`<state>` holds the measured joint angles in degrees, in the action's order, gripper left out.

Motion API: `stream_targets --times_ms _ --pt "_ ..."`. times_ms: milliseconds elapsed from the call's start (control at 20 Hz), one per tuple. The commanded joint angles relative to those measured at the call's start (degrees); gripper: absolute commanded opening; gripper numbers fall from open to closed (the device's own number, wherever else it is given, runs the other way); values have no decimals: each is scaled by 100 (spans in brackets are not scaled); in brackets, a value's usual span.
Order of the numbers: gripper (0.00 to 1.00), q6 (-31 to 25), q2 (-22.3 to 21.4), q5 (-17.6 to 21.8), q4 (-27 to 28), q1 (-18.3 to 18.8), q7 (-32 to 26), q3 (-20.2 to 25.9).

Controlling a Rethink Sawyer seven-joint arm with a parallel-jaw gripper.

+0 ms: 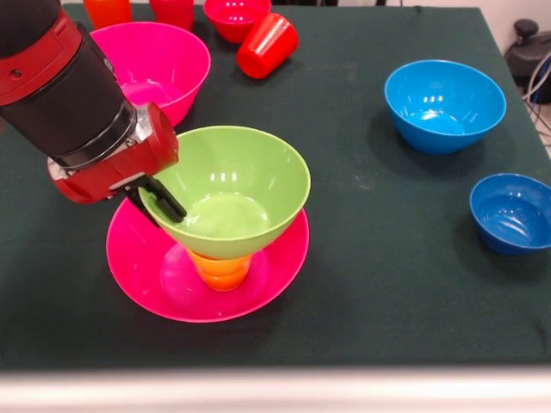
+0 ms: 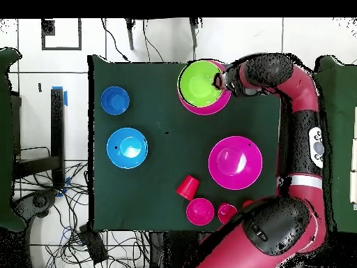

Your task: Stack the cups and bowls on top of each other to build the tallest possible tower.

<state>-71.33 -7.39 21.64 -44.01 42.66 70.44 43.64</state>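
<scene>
Fingers [image 1: 157, 200] clamped on green bowl's [image 1: 231, 185] rim, bowl atop orange cup [image 1: 220, 269], cup inside pink bowl [image 1: 164, 280]

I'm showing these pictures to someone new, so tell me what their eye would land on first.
The lime green bowl draws the eye first: it sits on an orange cup standing in a wide pink bowl at the table's front edge, with the gripper pinching its rim. Next come the light blue bowl and the small dark blue bowl off to the right, then a red cup lying on its side at the back.
</scene>
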Motion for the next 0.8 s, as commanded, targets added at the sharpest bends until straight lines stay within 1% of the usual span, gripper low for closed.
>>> stream_targets --times_ms 50,300,400,450,800 --pt "0 -169 61 383 -178 32 -2111 -57" --pt "0 -196 60 411 -212 39 -2003 -130" --pt "0 -189 58 460 -182 32 -2050 -148" --pt "100 -189 62 510 -142 18 -2115 -151" --pt "100 -204 32 670 -104 34 -2336 -212"
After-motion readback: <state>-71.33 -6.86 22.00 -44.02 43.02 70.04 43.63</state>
